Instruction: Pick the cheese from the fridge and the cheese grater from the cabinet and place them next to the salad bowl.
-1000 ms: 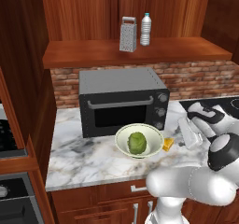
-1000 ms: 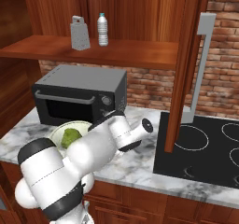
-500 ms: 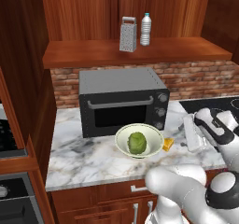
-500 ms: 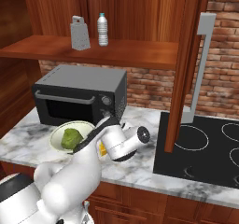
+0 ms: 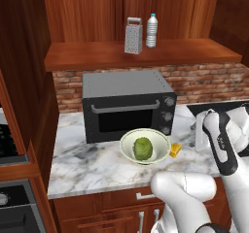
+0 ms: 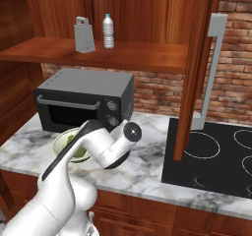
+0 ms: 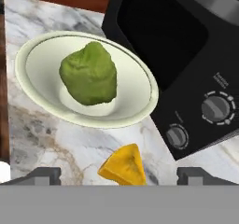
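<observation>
The cheese [image 7: 123, 164], a small yellow-orange wedge, lies on the marble counter just right of the salad bowl [image 7: 140, 73], which holds a green lettuce ball. My gripper [image 7: 121, 175] is open, its two dark fingertips spread wide on either side of the wedge and apart from it. From the left base view the cheese [image 5: 174, 150] sits beside the bowl [image 5: 127, 147], with my hand [image 5: 198, 136] just to its right. The grey cheese grater [image 5: 133, 35] stands upright on the shelf of the open wooden cabinet [image 5: 97, 57]. The fridge is out of view.
A dark toaster oven [image 5: 126, 106] stands directly behind the bowl. A clear water bottle [image 5: 152, 30] stands next to the grater. A black cooktop [image 6: 221, 156] lies to the right, and the open cabinet door [image 6: 194, 68] hangs over its left edge.
The jaws have spread a little wider. The arm has moved toward the cheese, which stays on the counter beside the bowl.
</observation>
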Controlling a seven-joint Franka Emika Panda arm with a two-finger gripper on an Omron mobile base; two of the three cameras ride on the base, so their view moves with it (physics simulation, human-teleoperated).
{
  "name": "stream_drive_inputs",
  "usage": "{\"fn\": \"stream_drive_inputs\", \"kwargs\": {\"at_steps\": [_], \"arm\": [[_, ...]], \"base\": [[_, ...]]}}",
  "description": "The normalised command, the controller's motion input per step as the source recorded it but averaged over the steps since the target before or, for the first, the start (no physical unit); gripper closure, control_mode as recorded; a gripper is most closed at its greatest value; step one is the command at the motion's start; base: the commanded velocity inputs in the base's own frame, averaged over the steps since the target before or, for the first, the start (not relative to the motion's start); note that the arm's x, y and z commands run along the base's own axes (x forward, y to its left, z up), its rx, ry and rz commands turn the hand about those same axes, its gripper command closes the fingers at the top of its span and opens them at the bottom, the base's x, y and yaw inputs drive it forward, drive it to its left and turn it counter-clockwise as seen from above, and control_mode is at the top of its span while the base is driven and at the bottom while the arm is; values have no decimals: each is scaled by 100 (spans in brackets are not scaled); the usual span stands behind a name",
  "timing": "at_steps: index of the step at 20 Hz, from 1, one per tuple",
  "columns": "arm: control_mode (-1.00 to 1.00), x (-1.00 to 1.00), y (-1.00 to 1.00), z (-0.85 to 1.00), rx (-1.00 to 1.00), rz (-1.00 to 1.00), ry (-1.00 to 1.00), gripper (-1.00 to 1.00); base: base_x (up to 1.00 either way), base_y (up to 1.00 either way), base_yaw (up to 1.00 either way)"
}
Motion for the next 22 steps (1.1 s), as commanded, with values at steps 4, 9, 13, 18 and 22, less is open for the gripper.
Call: {"fn": "stream_drive_inputs", "kwargs": {"at_steps": [4, 9, 13, 18, 22], "arm": [[-100, -67, 1, 71, 0, -16, 7, -100], [-100, -57, 7, 47, -3, -34, 0, -100], [-100, -59, 1, 54, 6, -42, 0, -100], [-100, -79, 2, 56, 22, -48, 0, -100], [-100, -85, 9, 66, 26, -51, -2, -100]], "base": [[0, 0, 0], [0, 0, 0], [0, 0, 0], [0, 0, 0], [0, 0, 0]]}}
